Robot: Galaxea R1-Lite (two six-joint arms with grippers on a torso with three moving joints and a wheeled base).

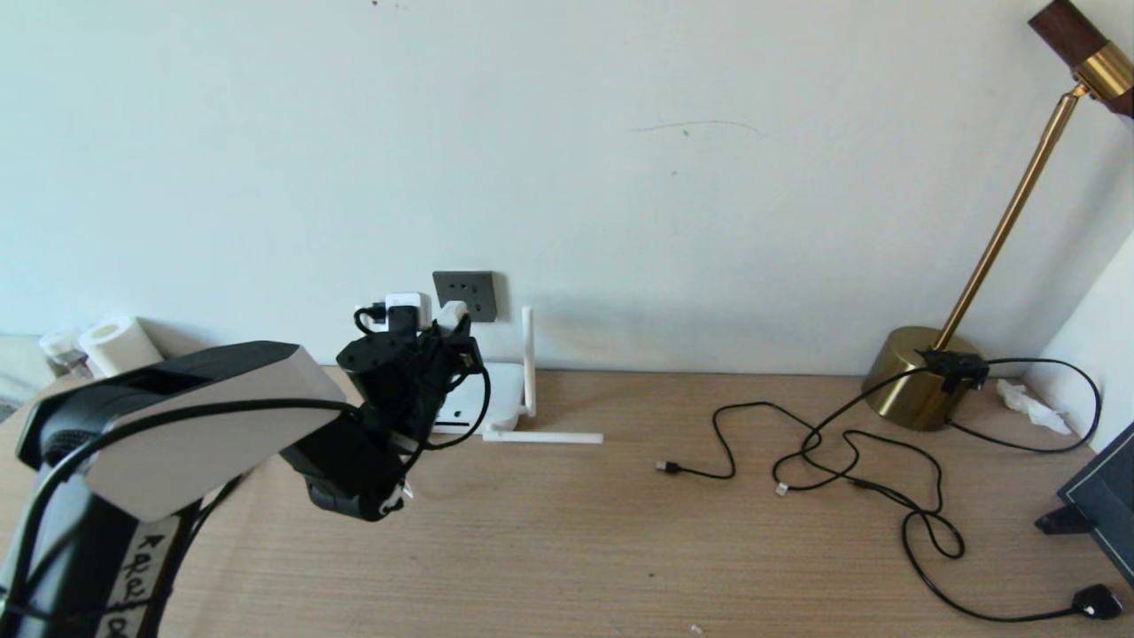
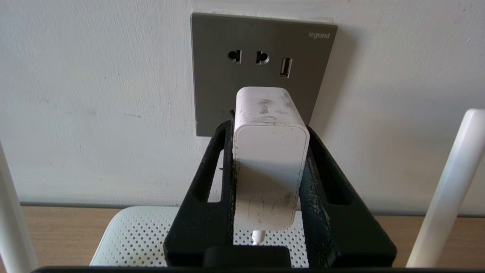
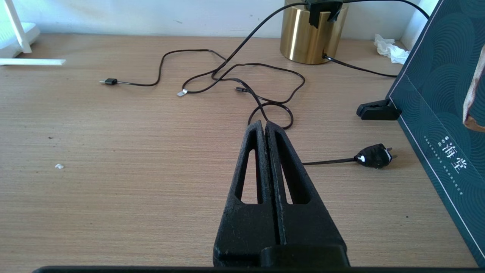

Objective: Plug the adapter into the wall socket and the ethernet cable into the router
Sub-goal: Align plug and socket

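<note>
Left hand (image 2: 269, 125) clamped on the adapter (image 2: 269, 151), fingers (image 2: 212, 182) pressing both sides, front end right at the lower half of the wall socket (image 2: 261, 49). Directly below, the router (image 2: 132, 235) on the surface (image 1: 567, 549), antennas up. Right hand (image 3: 264, 125) pressed together, gripping nothing, over the surface near thin black cables (image 3: 242, 81).

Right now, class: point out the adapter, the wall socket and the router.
adapter (image 2: 269, 159), left wrist view, on its white back face.
wall socket (image 2: 216, 87), left wrist view, on bare grey plate.
router (image 2: 140, 239), left wrist view, on its perforated top.
</note>
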